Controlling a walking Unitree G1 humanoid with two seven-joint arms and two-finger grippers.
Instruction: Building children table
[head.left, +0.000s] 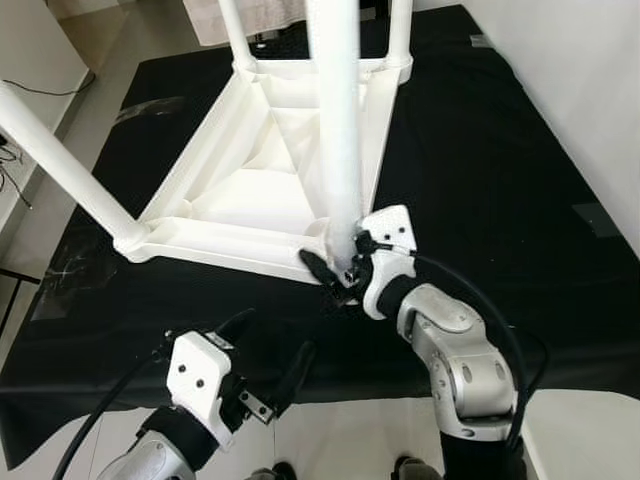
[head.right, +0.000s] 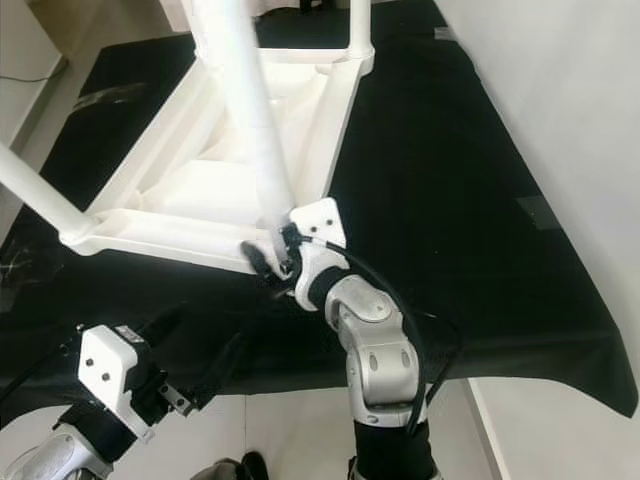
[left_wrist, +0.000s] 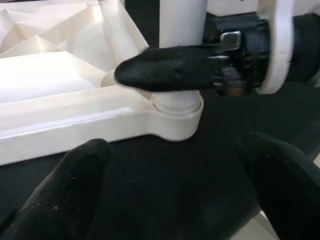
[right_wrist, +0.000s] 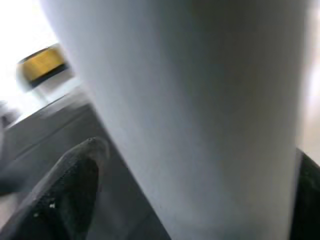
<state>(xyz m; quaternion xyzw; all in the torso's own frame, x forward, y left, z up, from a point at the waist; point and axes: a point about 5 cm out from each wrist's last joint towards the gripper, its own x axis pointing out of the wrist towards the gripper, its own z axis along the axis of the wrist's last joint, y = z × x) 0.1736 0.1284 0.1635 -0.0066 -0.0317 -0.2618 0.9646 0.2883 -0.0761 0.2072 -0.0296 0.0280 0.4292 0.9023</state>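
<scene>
Black mat (head.left: 480, 180) over pale floor, upturned white table (head.left: 250, 190) across its middle and far part, right gripper (head.left: 342, 268) open around the near corner leg (head.left: 335, 120), left gripper (head.left: 268, 350) spread open, holding nothing, above the mat's front edge.

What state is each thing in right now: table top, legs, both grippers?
Table top: upside down on the black mat.
Near leg: standing in its corner socket, between the right gripper's open fingers near the base.
Other legs: standing in their corners.
Right gripper: open around the near leg.
Left gripper: open, holding nothing, hovering over the mat's front edge.
</scene>
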